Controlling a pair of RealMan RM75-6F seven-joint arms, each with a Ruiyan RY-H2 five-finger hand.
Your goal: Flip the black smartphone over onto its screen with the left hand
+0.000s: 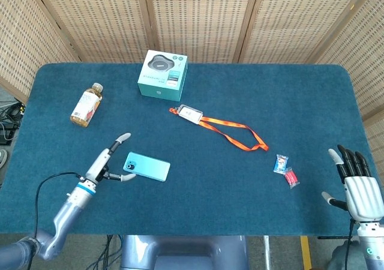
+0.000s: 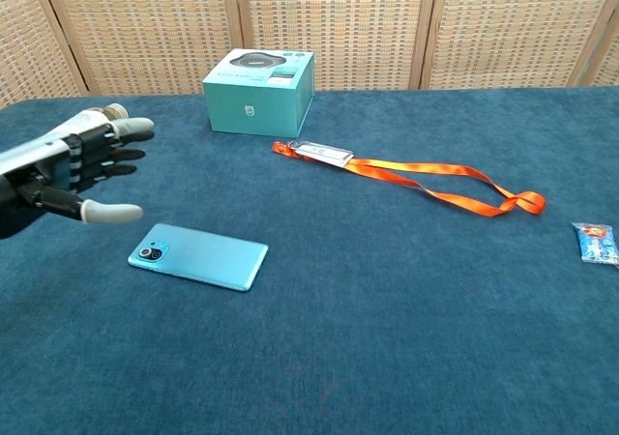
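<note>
The smartphone [image 1: 147, 167] [image 2: 198, 257] lies flat on the blue table with its teal back and camera lens facing up, screen down. My left hand [image 1: 108, 165] [image 2: 77, 169] hovers just left of it, fingers spread, holding nothing and clear of the phone. In the head view my right hand [image 1: 357, 186] stands open at the table's right front corner, fingers spread upward, far from the phone; the chest view does not show it.
A teal product box [image 1: 162, 74] [image 2: 259, 92] stands at the back. An orange lanyard with a badge [image 1: 222, 129] [image 2: 426, 179] runs across the middle. A drink bottle [image 1: 87, 104] lies at the back left. Small candy wrappers [image 1: 285, 170] [image 2: 596, 241] lie at the right.
</note>
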